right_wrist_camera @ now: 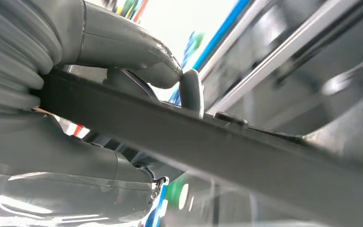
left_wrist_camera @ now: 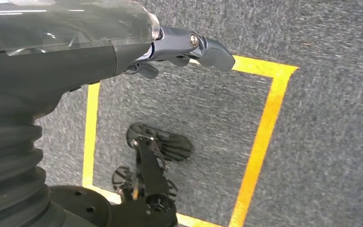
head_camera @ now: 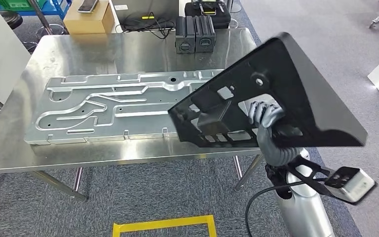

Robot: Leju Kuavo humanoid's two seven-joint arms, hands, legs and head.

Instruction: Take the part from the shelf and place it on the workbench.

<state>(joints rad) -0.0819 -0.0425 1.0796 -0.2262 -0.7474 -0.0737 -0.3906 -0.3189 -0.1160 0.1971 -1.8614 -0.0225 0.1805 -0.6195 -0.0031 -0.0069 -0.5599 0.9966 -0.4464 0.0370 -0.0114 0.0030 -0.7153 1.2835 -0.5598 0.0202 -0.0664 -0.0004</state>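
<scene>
I am looking down on grey carpet point(head_camera: 143, 197) marked with yellow tape point(head_camera: 163, 224), a cardboard box point(head_camera: 89, 20) and black cases point(head_camera: 196, 33) lying beyond, under even light.

No legible text, label, brand, number or sign is found in any view. The two dark boxes point(head_camera: 195, 33) at the far edge of the table point(head_camera: 128, 49) carry pale panels on their fronts, too small to read. The cardboard box point(head_camera: 89, 19) behind the table shows no readable print. The yellow floor tape point(left_wrist_camera: 260, 142) bears no marking.
</scene>
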